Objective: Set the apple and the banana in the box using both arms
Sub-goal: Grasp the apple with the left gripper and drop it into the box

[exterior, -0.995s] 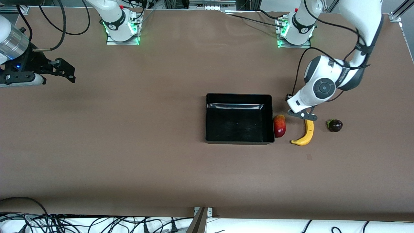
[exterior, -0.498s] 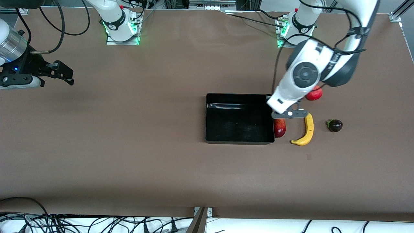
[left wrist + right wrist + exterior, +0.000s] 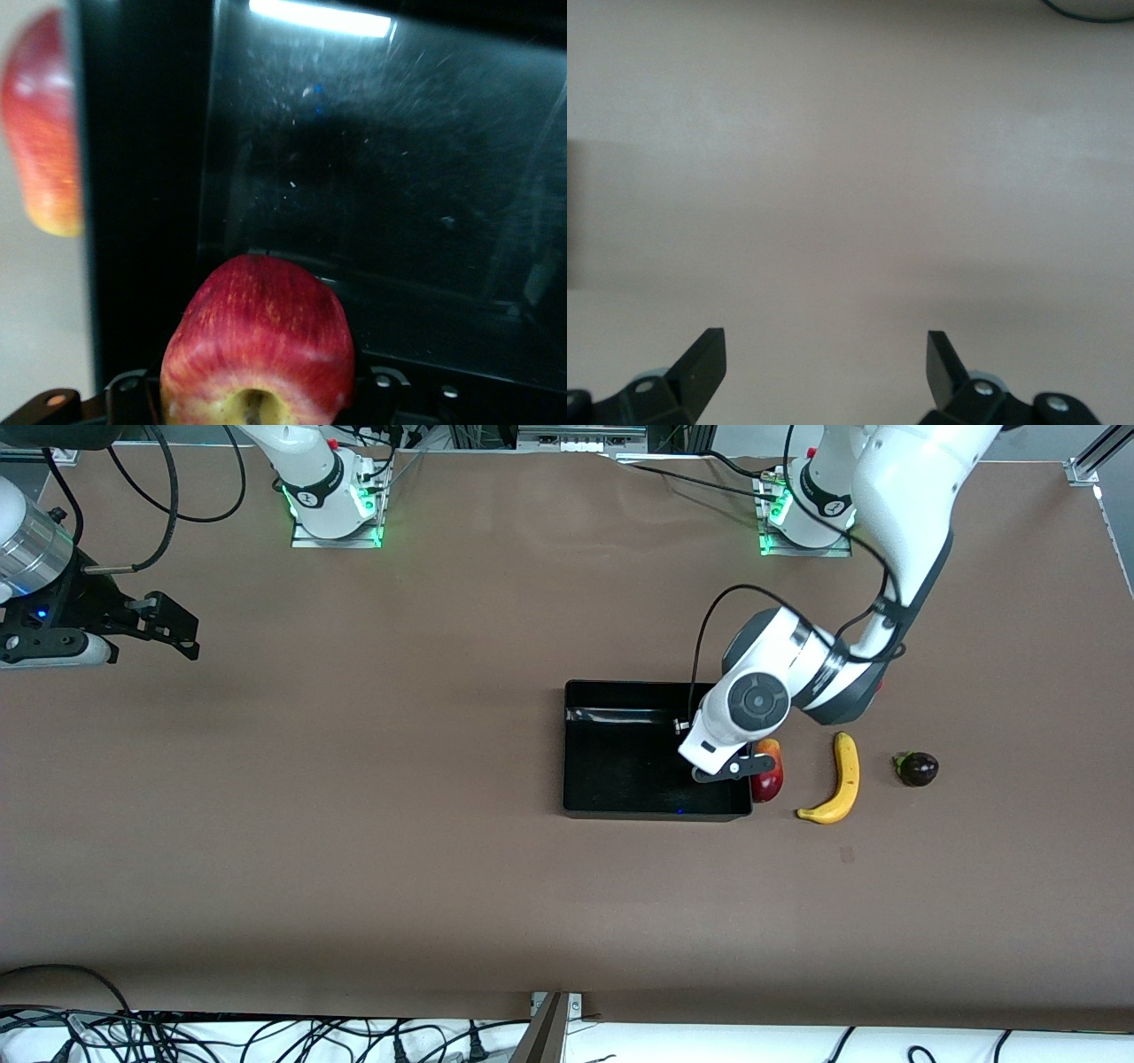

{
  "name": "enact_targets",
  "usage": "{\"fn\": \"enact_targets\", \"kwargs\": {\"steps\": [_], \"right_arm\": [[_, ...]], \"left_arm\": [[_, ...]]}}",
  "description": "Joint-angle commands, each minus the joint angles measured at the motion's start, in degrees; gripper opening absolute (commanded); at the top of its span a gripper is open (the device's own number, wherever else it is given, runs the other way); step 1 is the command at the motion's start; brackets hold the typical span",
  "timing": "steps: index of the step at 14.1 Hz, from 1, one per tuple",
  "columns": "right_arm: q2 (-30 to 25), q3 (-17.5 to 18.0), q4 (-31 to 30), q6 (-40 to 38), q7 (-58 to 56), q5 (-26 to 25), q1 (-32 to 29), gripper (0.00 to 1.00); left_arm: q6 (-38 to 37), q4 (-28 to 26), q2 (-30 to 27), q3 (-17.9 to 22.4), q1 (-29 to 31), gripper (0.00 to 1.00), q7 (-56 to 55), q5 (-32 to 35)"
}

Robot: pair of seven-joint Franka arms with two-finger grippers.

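Brown matting covers the table (image 3: 354, 824), and on it sits the black box (image 3: 620, 779), a shallow tray with glossy inner walls. The left arm (image 3: 895, 522) reaches down from its base so that the left gripper (image 3: 728, 772) hangs over the box's end toward the left arm's side, its fingers closed round the apple (image 3: 259, 345); the left wrist view shows the red, yellow-streaked fruit held above the box's dark floor. The right arm (image 3: 27, 558) waits at its own end of the table, the right gripper (image 3: 168, 624) up over bare matting with its fingers (image 3: 704, 363) spread wide. The banana (image 3: 840, 779) lies on the table near the box, toward the left arm's end. Between box and banana, touching the box's outer wall, lies a red-yellow mango-like fruit (image 3: 769, 775). A small dark fruit (image 3: 918, 768) rests beside the banana, farther toward the left arm's end
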Motion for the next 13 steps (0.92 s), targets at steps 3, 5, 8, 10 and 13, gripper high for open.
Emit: {"fn": "enact_targets", "kwargs": {"steps": [3,5,8,10,13], "right_arm": [[-0.2,1.0,0.6,-0.5,0.0,-1.0,-0.7,1.00],[-0.3,1.0,0.5,-0.6,0.0,-0.9,-0.7,1.00],[-0.3,1.0,0.5,-0.7,0.0,-0.8,-0.7,1.00],[-0.3,1.0,0.5,-0.7,0.0,-0.7,-0.8,1.00],[-0.4,1.0,0.5,-0.9,0.0,-0.7,-0.7,1.00]], "left_arm": [[3.4,1.3,5.0,0.1,-1.7,0.15,-0.8,0.1],[4.1,1.0,5.1,0.2,-1.7,0.58,-0.9,0.0],[3.2,1.1,4.4,0.2,-1.5,1.00,-1.2,0.0],[-1.7,2.2,1.8,0.2,-1.4,1.00,-1.1,0.2],[-10.4,5.5,-3.5,0.7,0.5,1.00,1.3,0.7]]}}
